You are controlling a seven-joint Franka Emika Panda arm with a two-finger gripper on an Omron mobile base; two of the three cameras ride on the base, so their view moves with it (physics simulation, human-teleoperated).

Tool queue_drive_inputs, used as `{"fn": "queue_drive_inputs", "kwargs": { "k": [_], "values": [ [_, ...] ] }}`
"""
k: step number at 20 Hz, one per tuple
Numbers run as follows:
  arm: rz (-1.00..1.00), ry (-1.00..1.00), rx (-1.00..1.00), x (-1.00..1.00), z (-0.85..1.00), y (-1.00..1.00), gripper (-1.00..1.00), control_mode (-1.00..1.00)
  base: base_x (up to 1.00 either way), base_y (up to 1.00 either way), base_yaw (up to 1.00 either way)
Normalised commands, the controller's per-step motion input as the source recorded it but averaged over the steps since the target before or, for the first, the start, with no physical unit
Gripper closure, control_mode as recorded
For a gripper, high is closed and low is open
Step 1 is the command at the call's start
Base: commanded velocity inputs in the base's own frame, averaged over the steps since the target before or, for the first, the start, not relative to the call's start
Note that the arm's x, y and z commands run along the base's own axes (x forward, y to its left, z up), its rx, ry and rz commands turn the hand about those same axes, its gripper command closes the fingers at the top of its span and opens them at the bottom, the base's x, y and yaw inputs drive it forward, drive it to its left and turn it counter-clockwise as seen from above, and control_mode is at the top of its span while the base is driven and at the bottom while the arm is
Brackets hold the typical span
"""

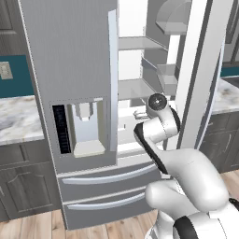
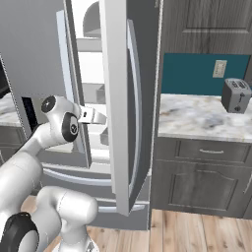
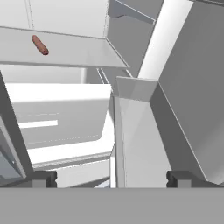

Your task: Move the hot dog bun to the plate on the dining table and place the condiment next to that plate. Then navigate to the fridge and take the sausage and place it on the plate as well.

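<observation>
Fridge (image 1: 70, 70) stands w/ right door open; gripper (image 3: 111, 178) is mostly cut off at the hand view's bottom edge, tips wide apart, nothing between them. Sausage (image 3: 40, 45) lies on a glass shelf (image 3: 78, 50) inside, well apart from gripper, w/ a door bin (image 3: 135, 131) close in front. Toaster (image 2: 236, 95) sits on counter (image 2: 206, 118) beside fridge.

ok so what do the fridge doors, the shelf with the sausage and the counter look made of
Fridge: looks like brushed steel, silver-grey with a fine vertical grain. Shelf: probably glass or clear plastic, pale and see-through under the sausage. Counter: marble-look stone, white with tan-grey veins, slightly glossy.
</observation>
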Motion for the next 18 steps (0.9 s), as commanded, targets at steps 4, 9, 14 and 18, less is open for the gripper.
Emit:
{"fn": "queue_drive_inputs", "kwargs": {
  "k": [4,9,14,18],
  "values": [
    [-0.24,-0.05,-0.07,-0.84,0.0,-0.99,-1.0,-1.0,0.0,0.0,0.0],
    [-0.25,-0.08,-0.07,-0.67,0.02,-1.0,-1.0,-1.0,0.0,0.0,0.0],
    [-0.28,-0.05,-0.07,-0.09,0.07,-1.0,-1.0,-1.0,0.0,0.0,0.0],
    [-0.28,0.0,-0.01,0.55,0.2,-1.0,-1.0,-1.0,0.0,0.0,0.0]
  ]
}}
